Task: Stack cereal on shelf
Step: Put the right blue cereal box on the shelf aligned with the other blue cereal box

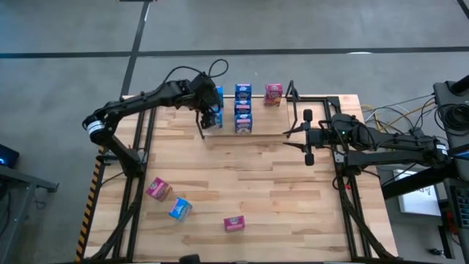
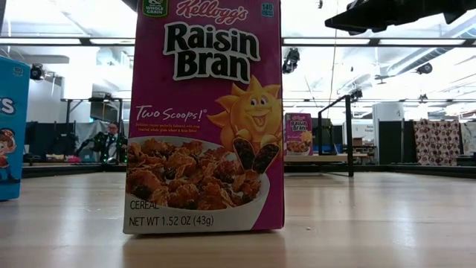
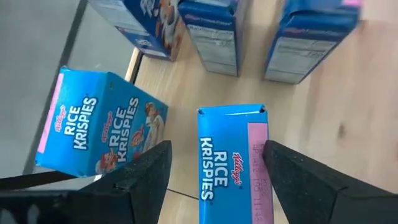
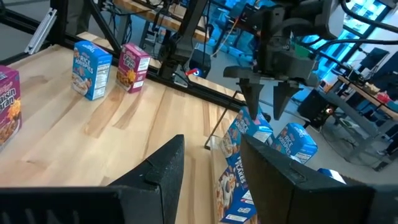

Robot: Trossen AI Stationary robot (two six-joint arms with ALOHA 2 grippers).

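High view: My left pincer (image 1: 210, 116) hangs over the back left part of the pale wooden worktop (image 1: 249, 183), at the wooden shelf (image 1: 245, 132). A column of bright blue mini cereal boxes (image 1: 242, 108) stands on it, and a pink box (image 1: 273, 94) stands further right. I judge this grouping keeps the stack compact. Three loose boxes wait near the front edge: a pink one (image 1: 157, 189), a blue one (image 1: 179, 209) and a second pink one (image 1: 234, 223). My right pincer (image 1: 308, 137) waits over the right side, well apart from them.

Low view: A pink Raisin Bran box (image 2: 204, 115) stands upright close to the lens; my right pincer shows at the top right.

Left wrist view: My left fingers (image 3: 146, 177) stand wide, one on each side of a blue Rice Krispies box (image 3: 233, 162). They straddle it, but I cannot tell whether they touch.

Right wrist view: My right fingers (image 4: 165, 171) sit partly apart and hold nothing.
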